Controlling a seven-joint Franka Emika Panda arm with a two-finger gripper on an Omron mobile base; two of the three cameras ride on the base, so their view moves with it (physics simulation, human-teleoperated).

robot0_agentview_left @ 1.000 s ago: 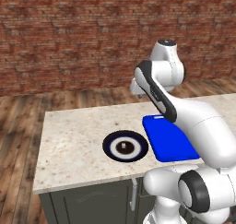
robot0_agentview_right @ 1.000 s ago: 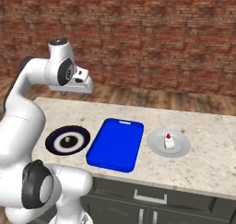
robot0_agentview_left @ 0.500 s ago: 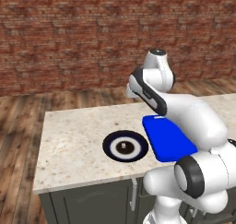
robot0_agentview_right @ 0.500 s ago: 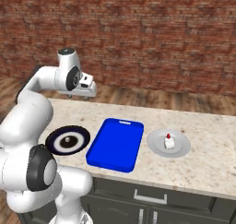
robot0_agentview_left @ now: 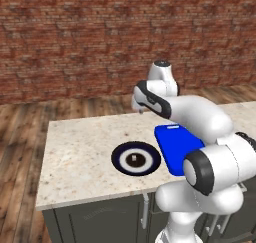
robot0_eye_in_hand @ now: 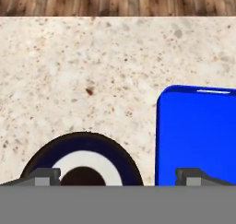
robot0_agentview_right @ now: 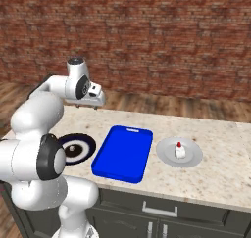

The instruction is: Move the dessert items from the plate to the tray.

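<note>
step: reach for dessert item [robot0_agentview_left: 135, 160] on plate [robot0_agentview_left: 121, 152] | fingers [robot0_eye_in_hand: 44, 176] spread wide, empty | advice: descend centred over it, clear of tray [robot0_agentview_left: 172, 144]

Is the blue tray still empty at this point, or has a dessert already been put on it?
Empty. The tray shows a bare blue surface in both base views, beside the plate.

plates: one, navy plate [robot0_agentview_left: 136, 158] with white ring and brown centre
trays: one, blue tray [robot0_agentview_right: 123, 152], flat, with rounded corners
grey dishes: one, pale round dish [robot0_agentview_right: 179, 152]
items on the grey dish: one small white piece [robot0_agentview_right: 180, 152] with red top
counters: one speckled counter [robot0_agentview_left: 80, 152]
grippers: one gripper [robot0_agentview_right: 96, 104]
</note>
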